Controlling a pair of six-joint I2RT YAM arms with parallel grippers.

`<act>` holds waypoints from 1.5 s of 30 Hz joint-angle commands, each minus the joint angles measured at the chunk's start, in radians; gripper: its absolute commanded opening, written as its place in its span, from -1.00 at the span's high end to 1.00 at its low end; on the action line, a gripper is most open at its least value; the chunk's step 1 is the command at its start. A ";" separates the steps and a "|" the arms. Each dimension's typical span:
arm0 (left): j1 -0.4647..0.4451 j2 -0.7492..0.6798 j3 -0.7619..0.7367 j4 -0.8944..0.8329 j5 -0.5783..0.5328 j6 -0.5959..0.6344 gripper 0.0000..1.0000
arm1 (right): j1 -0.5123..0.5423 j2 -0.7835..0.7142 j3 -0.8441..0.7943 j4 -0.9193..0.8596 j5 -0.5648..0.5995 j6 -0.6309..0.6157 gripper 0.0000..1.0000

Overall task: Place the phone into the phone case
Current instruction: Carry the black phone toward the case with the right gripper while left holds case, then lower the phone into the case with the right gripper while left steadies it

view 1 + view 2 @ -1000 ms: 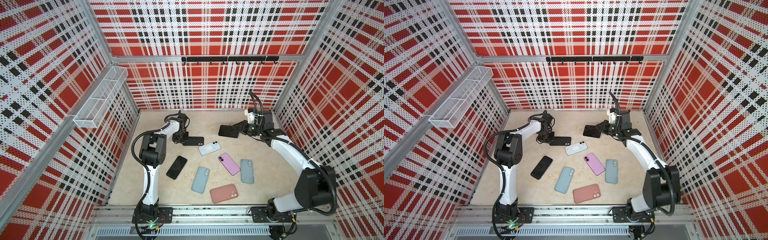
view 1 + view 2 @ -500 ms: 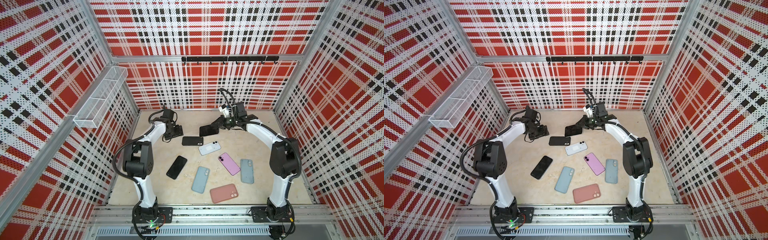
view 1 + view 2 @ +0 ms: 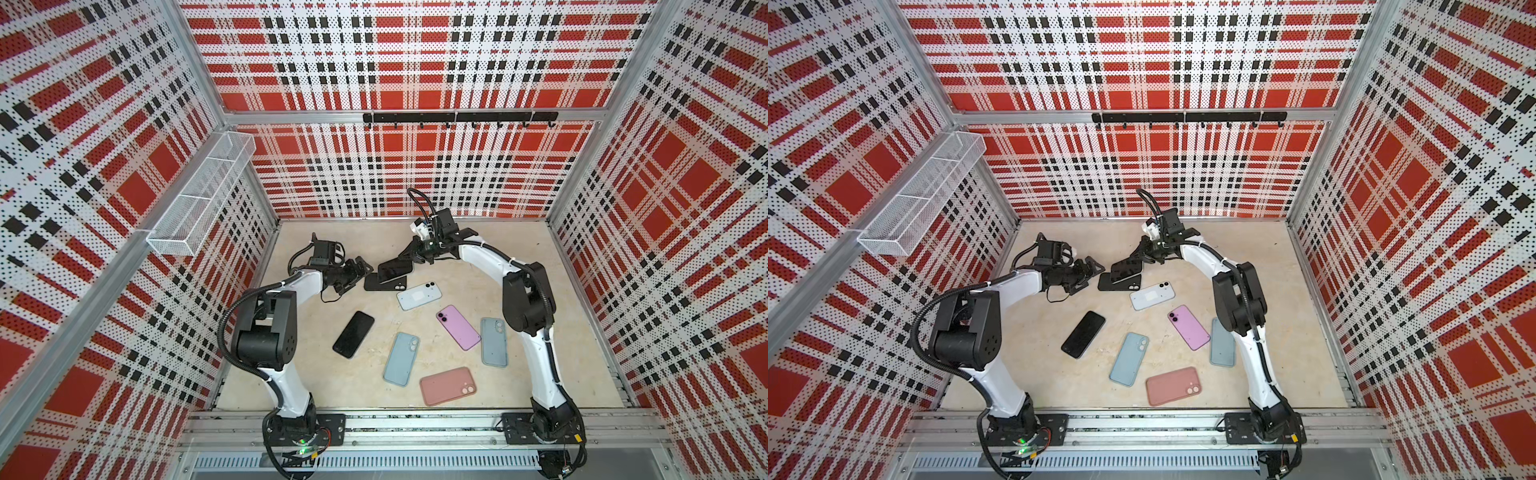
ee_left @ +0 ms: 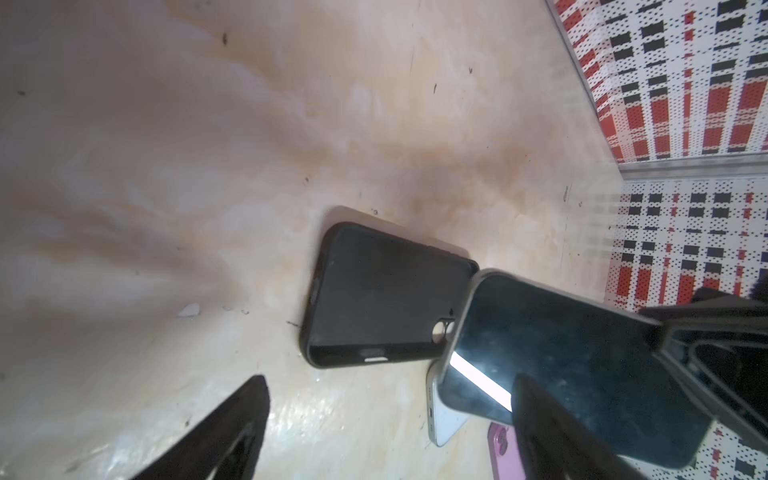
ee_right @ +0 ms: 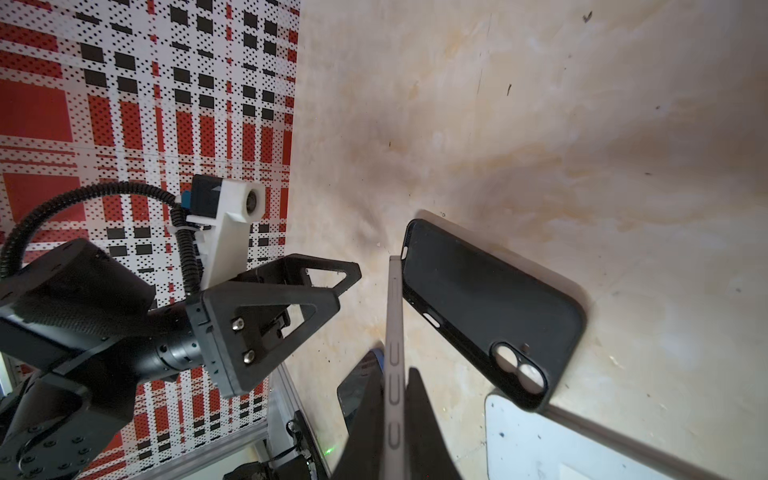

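The black phone case (image 3: 400, 285) lies open side up on the table at the back middle, also visible in the other top view (image 3: 1130, 286) and in both wrist views (image 4: 386, 295) (image 5: 486, 307). My right gripper (image 3: 415, 254) (image 5: 392, 415) is shut on the phone (image 3: 392, 270), a dark-screened phone with a silver edge (image 5: 394, 332). The phone hangs tilted over the case's camera end (image 4: 561, 365). My left gripper (image 3: 360, 268) (image 4: 390, 440) stands open just left of the case, with nothing between its fingers.
On the table in front lie a white phone (image 3: 419, 296), a purple phone (image 3: 458, 327), a black phone (image 3: 353, 334), a light blue case (image 3: 401, 359), a grey-blue case (image 3: 493, 341) and a salmon case (image 3: 448, 386). A wire basket (image 3: 199, 199) hangs on the left wall.
The left gripper has opened, let go of the black case and risen a little. The right arm has carried the phone leftward to above the case.
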 commanded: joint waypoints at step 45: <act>-0.068 0.122 -0.034 0.179 -0.054 -0.142 -0.83 | 0.051 0.285 0.117 0.102 0.122 0.098 0.77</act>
